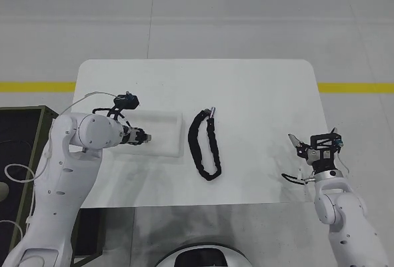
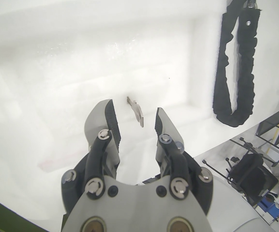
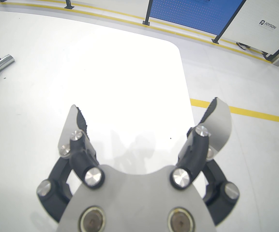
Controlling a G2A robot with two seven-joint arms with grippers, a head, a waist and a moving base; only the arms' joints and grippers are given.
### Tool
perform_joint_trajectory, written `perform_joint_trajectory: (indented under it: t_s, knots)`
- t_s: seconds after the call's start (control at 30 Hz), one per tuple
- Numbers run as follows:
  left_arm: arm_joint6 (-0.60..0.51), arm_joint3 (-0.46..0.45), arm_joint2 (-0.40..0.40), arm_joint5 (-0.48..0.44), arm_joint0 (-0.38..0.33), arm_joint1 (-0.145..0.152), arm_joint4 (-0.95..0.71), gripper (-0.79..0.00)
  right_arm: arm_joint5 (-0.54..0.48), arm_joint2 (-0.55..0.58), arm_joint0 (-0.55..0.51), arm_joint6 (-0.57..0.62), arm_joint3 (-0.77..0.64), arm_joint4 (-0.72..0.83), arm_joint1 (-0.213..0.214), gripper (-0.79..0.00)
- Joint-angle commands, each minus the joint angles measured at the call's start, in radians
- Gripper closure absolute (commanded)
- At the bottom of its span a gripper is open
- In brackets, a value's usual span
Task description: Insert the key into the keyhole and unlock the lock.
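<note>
Watch that your left claw (image 2: pixel 134 106) doesn't skate over the key (image 2: pixel 138 114): it looks thin and sits low on the floor of the white foam tray (image 1: pixel 177 123). The pads (image 2: pixel 112 119) could nudge it aside or bite foam, and a crooked pinch would likely spoil the line-up at the black chain lock (image 1: pixel 203 147). That claw is spread, with the key untouched just beyond its tips and roughly between them, in the tray at the left of the surface (image 1: pixel 263 87); the lock lies just right of the tray, and your right claw (image 1: pixel 289 158), also spread and empty, sits near right, well apart.
</note>
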Motion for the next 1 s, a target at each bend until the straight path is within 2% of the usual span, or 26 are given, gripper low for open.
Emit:
perform_joint_trajectory:
  t_s: [0.0,0.27,0.37,0.47,0.57,0.63,0.97]
  knots:
    - [-0.001,0.002,0.010,0.000,-0.006,0.000,0.003,-0.311,0.000,0.000,0.000,0.000,0.000,0.000,0.000,-0.785]
    - [0.018,0.041,0.049,0.005,-0.024,0.000,0.016,-0.212,0.000,0.000,0.000,0.000,0.000,0.000,0.000,-0.785]
    - [0.014,0.047,0.051,0.005,-0.028,0.002,0.014,-0.209,0.000,0.000,0.000,0.000,0.000,0.000,0.000,-0.785]
    - [0.011,0.048,0.053,0.005,-0.030,0.004,0.015,-0.139,0.000,0.000,0.000,0.000,0.000,0.000,0.000,-0.785]
    - [0.006,0.042,0.050,0.005,-0.032,0.007,0.018,-0.145,0.000,0.000,0.000,0.000,0.000,0.000,0.000,-0.785]
    - [0.003,0.036,0.048,0.005,-0.036,0.009,0.035,-0.003,0.000,0.000,0.000,0.000,0.000,0.000,0.000,-0.785]
    - [-0.026,0.008,0.035,0.011,-0.060,0.018,0.073,0.000,0.000,0.000,0.000,0.000,0.000,0.000,0.000,-0.785]
